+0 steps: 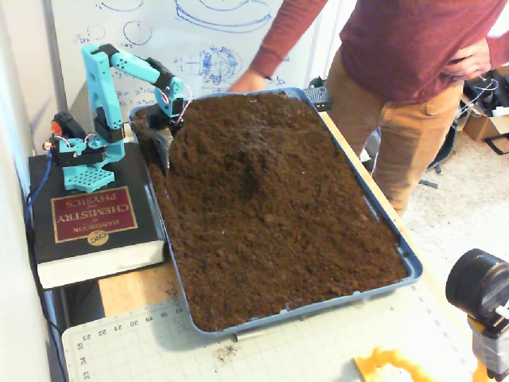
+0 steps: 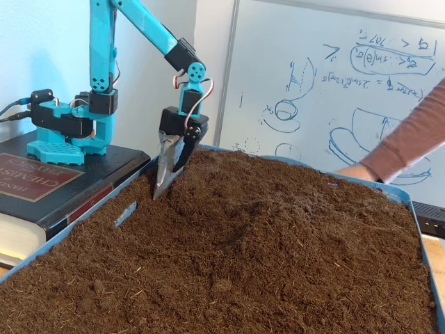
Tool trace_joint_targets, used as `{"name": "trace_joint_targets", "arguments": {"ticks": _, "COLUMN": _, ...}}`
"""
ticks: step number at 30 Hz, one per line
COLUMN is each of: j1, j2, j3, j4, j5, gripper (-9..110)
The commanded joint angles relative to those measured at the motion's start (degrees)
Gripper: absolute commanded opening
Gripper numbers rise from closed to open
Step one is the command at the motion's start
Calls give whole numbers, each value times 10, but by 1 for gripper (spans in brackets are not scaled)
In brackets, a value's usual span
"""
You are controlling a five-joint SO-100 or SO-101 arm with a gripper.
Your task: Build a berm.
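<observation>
Looking across both fixed views, we see a teal robot arm standing on a thick black book beside a blue tray filled with dark-brown crumbly soil. The arm reaches down into the tray's far corner nearest its base. Its gripper points steeply downward, tilted a little, with a flat grey metal blade on one finger; the tip touches the soil surface close to the tray's edge. The fingers sit narrow, nearly together, and we see nothing between them, though whether they are fully pressed together we cannot tell.

The berm is a raised, rounded swell of soil along the far end of the tray, higher than the flatter soil nearer the camera. In the side-on fixed view it begins right beside the gripper and rises to its right; in the higher fixed view the berm lies to the right of the gripper.

A person's hand rests at the tray's far rim, well apart from the gripper. A whiteboard with blue sketches stands behind.
</observation>
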Motion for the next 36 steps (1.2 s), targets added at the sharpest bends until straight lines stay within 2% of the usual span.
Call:
{"name": "trace_joint_targets", "arguments": {"ticks": 1, "j1": 6, "j2": -26, "j3": -80, "j4": -70, "j5": 1, "gripper": 0}}
{"name": "trace_joint_targets", "arguments": {"ticks": 6, "j1": 31, "j2": -87, "j3": -147, "j4": -138, "j5": -19, "gripper": 0}}
{"name": "trace_joint_targets", "arguments": {"ticks": 13, "j1": 98, "j2": -137, "j3": -199, "j4": -149, "j5": -82, "gripper": 0}}
{"name": "trace_joint_targets", "arguments": {"ticks": 22, "j1": 130, "j2": -140, "j3": -301, "j4": -149, "j5": -75, "gripper": 0}}
{"name": "trace_joint_targets", "arguments": {"ticks": 36, "j1": 170, "j2": -98, "j3": -304, "j4": -149, "j5": -77, "gripper": 0}}
